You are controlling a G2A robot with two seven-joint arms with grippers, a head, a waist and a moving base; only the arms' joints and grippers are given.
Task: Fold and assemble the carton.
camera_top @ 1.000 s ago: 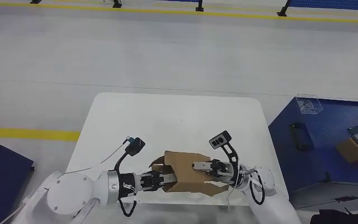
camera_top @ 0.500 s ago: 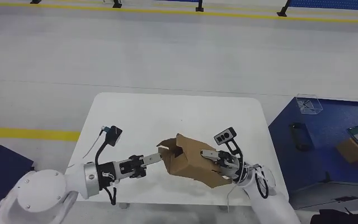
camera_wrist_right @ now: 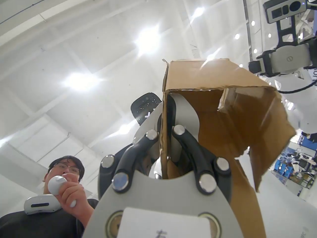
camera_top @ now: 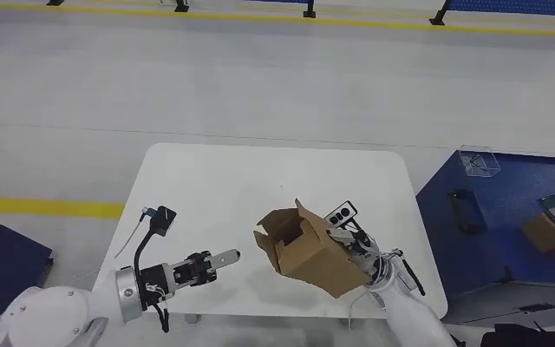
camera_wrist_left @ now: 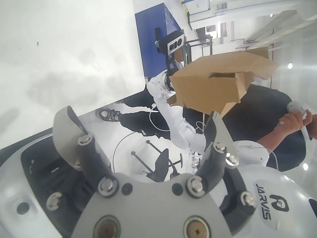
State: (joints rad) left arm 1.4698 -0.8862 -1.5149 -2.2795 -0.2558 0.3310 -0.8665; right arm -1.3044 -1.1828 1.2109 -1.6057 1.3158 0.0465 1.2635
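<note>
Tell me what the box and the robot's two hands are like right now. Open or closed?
carton: held up at a tilt, one end open, flaps loose and not folded shut
right hand: shut on one wall of the carton, one finger inside and one outside
left hand: open, holding nothing, apart from the carton

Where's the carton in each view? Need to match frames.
Top view: carton at the near right of the table, in the right gripper.
Left wrist view: carton beyond the open left gripper, apart from it.
Right wrist view: carton wall clamped in the right gripper.
Landmark: right arm's wrist camera, beside the carton.
</note>
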